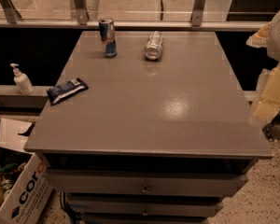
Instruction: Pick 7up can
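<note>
The 7up can [154, 45] is small and silvery-white. It lies on its side on the far part of the grey table top [177, 111], right of centre. My gripper [270, 90] shows as a pale, yellowish blurred shape at the right edge of the camera view, beside the table's right edge. It is well to the right of the can, nearer to me, and holds nothing that I can see.
A taller blue-and-silver can [107, 37] stands upright left of the 7up can. A dark blue snack packet [66, 90] lies near the left edge. Drawers [144, 183] are under the top. A soap dispenser [21, 80] and a cardboard box [18, 195] are at the left.
</note>
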`<state>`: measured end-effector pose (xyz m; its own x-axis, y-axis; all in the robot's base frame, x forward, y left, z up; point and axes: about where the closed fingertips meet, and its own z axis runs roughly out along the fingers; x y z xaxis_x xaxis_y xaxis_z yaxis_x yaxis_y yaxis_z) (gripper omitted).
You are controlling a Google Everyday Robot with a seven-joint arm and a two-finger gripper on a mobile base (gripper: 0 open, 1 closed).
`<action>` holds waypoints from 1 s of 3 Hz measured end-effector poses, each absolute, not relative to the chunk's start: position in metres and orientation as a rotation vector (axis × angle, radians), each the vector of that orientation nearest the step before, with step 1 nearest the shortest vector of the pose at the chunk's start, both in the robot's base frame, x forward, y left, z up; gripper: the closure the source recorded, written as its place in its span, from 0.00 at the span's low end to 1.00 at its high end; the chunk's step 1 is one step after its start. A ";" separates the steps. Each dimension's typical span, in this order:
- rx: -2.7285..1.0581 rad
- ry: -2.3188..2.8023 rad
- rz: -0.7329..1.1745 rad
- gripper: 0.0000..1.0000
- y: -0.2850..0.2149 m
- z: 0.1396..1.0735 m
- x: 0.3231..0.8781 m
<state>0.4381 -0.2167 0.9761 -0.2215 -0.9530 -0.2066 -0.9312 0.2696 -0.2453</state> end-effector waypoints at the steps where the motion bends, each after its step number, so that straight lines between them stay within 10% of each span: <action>1: -1.725 2.232 -0.098 0.00 -0.217 0.976 0.438; 3: -1.736 2.180 -0.103 0.00 -0.205 0.953 0.483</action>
<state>0.4833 -0.2054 0.9532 -0.1870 -0.9560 -0.2260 -0.9305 0.2461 -0.2713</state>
